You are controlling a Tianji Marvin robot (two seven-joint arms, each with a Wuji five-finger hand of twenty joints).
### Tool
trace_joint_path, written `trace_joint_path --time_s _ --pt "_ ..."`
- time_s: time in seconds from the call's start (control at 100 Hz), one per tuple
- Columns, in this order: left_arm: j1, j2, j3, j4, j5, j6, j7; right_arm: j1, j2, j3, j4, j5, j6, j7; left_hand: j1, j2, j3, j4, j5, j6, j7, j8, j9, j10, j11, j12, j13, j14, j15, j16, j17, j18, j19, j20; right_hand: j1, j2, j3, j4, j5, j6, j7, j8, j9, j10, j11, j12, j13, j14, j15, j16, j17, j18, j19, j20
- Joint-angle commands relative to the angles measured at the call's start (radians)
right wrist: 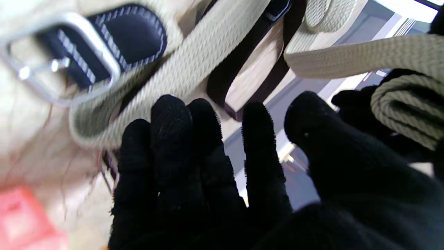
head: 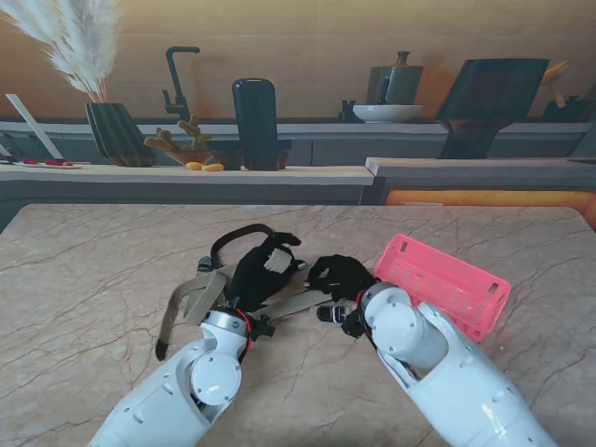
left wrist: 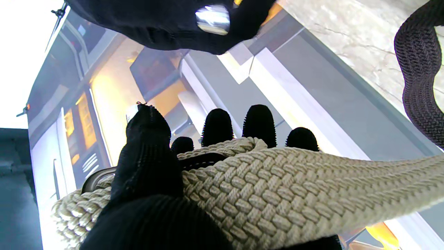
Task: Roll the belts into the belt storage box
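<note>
Beige woven belt (left wrist: 277, 194), partly coiled, was clutched in the left hand (head: 261, 270) at mid-table left of the pink storage box (head: 442, 284), right hand (head: 340, 277) spread and empty beside it; rolling underway, further winding probably due next.

The table (head: 93, 279) is polished, veined marble-look stone with a soft sheen. On it, the beige belt (left wrist: 277, 194) is coarse braided webbing, matt and rough; its buckle (right wrist: 62, 59) is bright shiny metal on a dark stitched leather-like tab. Beside it the dark belt (left wrist: 419, 69) is woven and matt. The pink box (head: 442, 279) is glossy latticed plastic. Both hands (head: 261, 270) wear black knit cloth; the arms are smooth white plastic.
</note>
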Motion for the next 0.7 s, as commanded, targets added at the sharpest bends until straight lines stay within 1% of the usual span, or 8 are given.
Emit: trace_joint_path --time_s 0.0,0.08,0.15,0.18,0.33,0.43,0.57,0.69 --pt "-0.002 -0.004 -0.004 -0.011 -0.008 0.016 -0.014 -0.03 0.008 0.015 -0.028 -0.009 -0.032 -0.016 0.124 0.173 0.098 0.047 0.028 -0.012 0.022 -0.005 0.059 -0.05 0.081 0.073 0.081 -0.006 0.07 0.026 0.043 0.013 0.059 0.025 0.033 -0.048 0.036 -0.007 -0.031 -0.04 0.033 -0.012 -0.02 -0.009 -0.014 -0.005 -0.02 -0.021 -0.025 -0.012 0.004 -0.022 0.003 -0.009" --pt "-0.005 -0.001 -0.002 -0.008 -0.011 0.034 -0.026 -0.065 0.014 0.041 -0.054 -0.071 -0.102 -0.046 0.1 0.138 0.104 0.057 0.032 0.008 -0.009 -0.028 0.112 -0.047 0.154 0.157 0.156 -0.006 0.136 0.041 0.109 0.027 0.116 0.034 -0.013 -0.071 0.079 -0.001 -0.044 -0.042 -0.003 -0.004 -0.042 -0.024 -0.024 -0.009 -0.033 -0.039 -0.045 -0.019 0.004 -0.029 -0.017 -0.019" --pt "-0.011 0.001 0.002 0.0 -0.002 0.045 -0.028 -0.094 0.021 0.063 -0.078 -0.108 -0.16 -0.057 0.058 0.079 0.126 0.077 0.046 0.035 -0.031 -0.046 0.18 -0.051 0.199 0.205 0.233 -0.014 0.214 0.053 0.177 0.035 0.195 0.043 -0.102 -0.099 0.135 0.078 -0.054 -0.021 -0.125 0.087 -0.084 -0.034 -0.04 -0.01 -0.06 -0.052 -0.07 -0.021 -0.006 -0.037 -0.046 -0.023" --pt "-0.014 0.002 0.004 0.003 0.004 0.049 -0.03 -0.105 0.024 0.072 -0.089 -0.123 -0.184 -0.059 0.038 0.047 0.139 0.089 0.053 0.047 -0.039 -0.054 0.206 -0.052 0.218 0.215 0.263 -0.012 0.244 0.057 0.2 0.041 0.226 0.047 -0.126 -0.115 0.132 0.086 -0.076 -0.018 -0.142 0.096 -0.103 -0.036 -0.047 -0.011 -0.073 -0.055 -0.078 -0.023 -0.014 -0.039 -0.053 -0.024" --pt "-0.034 0.009 0.022 0.027 0.047 0.06 -0.024 -0.145 0.03 0.1 -0.125 -0.184 -0.27 -0.097 -0.302 -0.13 0.62 0.075 0.076 0.119 -0.145 -0.057 0.312 -0.069 0.304 0.228 0.413 -0.031 0.372 0.054 0.334 0.067 0.374 0.017 -0.175 -0.126 0.01 0.079 -0.18 0.012 -0.205 0.121 -0.19 -0.046 -0.087 -0.019 -0.135 -0.073 -0.142 -0.039 -0.036 -0.05 -0.096 -0.018" --pt "-0.04 0.011 0.03 0.033 0.05 0.065 -0.035 -0.143 0.022 0.091 -0.118 -0.215 -0.307 -0.157 -0.427 -0.166 0.763 0.104 0.089 0.15 -0.203 -0.048 0.341 -0.072 0.326 0.225 0.462 -0.028 0.4 0.06 0.376 0.081 0.41 0.009 -0.198 -0.088 -0.111 0.085 -0.184 0.04 -0.241 0.129 -0.197 -0.039 -0.103 -0.024 -0.138 -0.069 -0.16 -0.044 -0.035 -0.042 -0.108 -0.003" --pt "-0.048 0.017 0.041 0.038 0.065 0.07 -0.051 -0.115 0.016 0.062 -0.095 -0.242 -0.331 -0.191 -0.48 -0.262 0.822 0.089 0.065 0.172 -0.28 -0.07 0.365 -0.08 0.338 0.214 0.498 -0.031 0.408 0.061 0.413 0.095 0.425 -0.006 -0.254 -0.055 -0.226 0.102 -0.165 0.057 -0.263 0.132 -0.188 -0.034 -0.11 -0.028 -0.131 -0.063 -0.166 -0.048 -0.026 -0.032 -0.111 0.008" --pt "-0.052 0.022 0.047 0.039 0.075 0.075 -0.061 -0.091 0.011 0.037 -0.085 -0.232 -0.32 -0.197 -0.496 -0.299 0.844 0.08 0.04 0.187 -0.311 -0.083 0.371 -0.084 0.338 0.21 0.502 -0.03 0.411 0.062 0.427 0.101 0.429 -0.015 -0.28 -0.043 -0.238 0.109 -0.131 0.056 -0.258 0.137 -0.16 -0.028 -0.103 -0.027 -0.111 -0.049 -0.155 -0.044 -0.014 -0.027 -0.102 0.014"
